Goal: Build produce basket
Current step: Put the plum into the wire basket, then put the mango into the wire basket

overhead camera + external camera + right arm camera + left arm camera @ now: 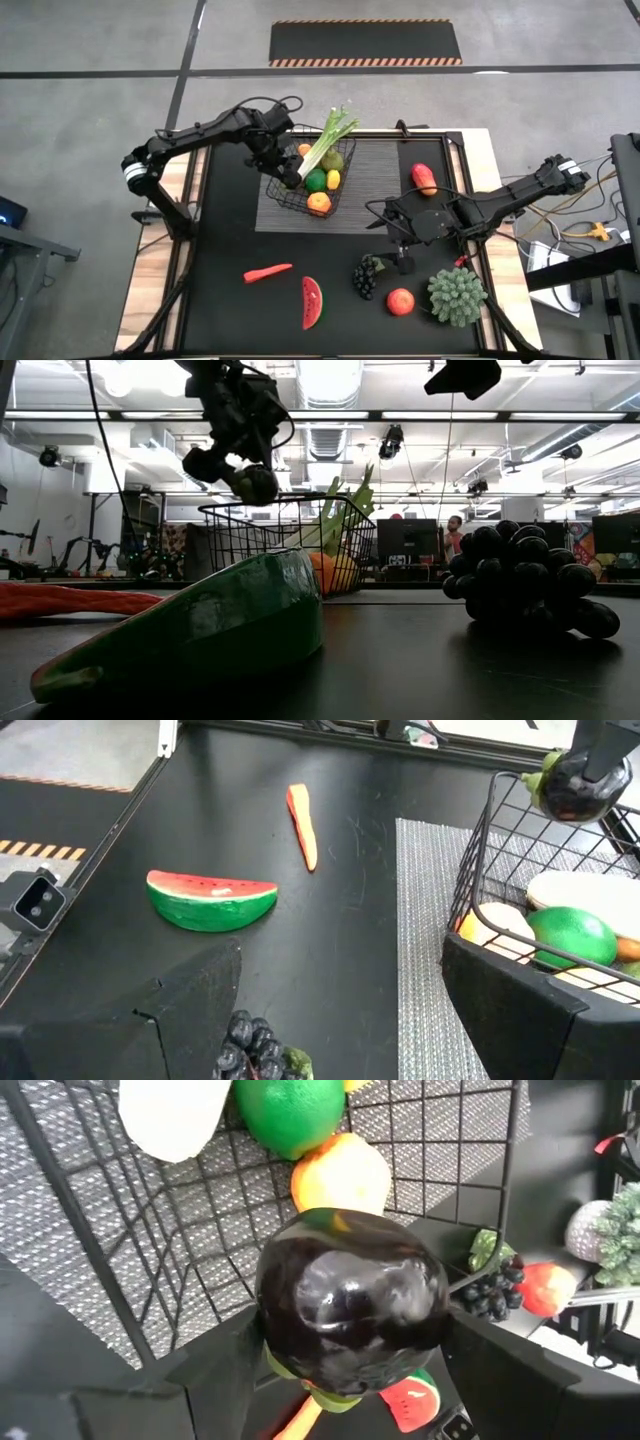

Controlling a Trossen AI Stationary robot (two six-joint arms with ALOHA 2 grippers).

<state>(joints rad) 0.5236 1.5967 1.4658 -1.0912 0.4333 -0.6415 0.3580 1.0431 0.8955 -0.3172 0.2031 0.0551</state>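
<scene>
Eggplant (350,1300), dark and glossy, sits clamped between the jaws of the left gripper (291,170), above the near wall of the basket (283,195). Released here, it may strike the rim and roll outside. The right gripper (400,248) waits with jaws apart beside the grapes (367,276).

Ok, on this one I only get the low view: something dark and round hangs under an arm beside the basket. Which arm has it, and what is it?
Observer: The left gripper has it. It is an eggplant, glossy and dark with a green cap.
Operator: Is it over the basket?
Observer: From above, it hangs over the basket's rim on the left arm's side.
Operator: And the right arm?
Observer: The right gripper hovers open above the grapes.
</scene>
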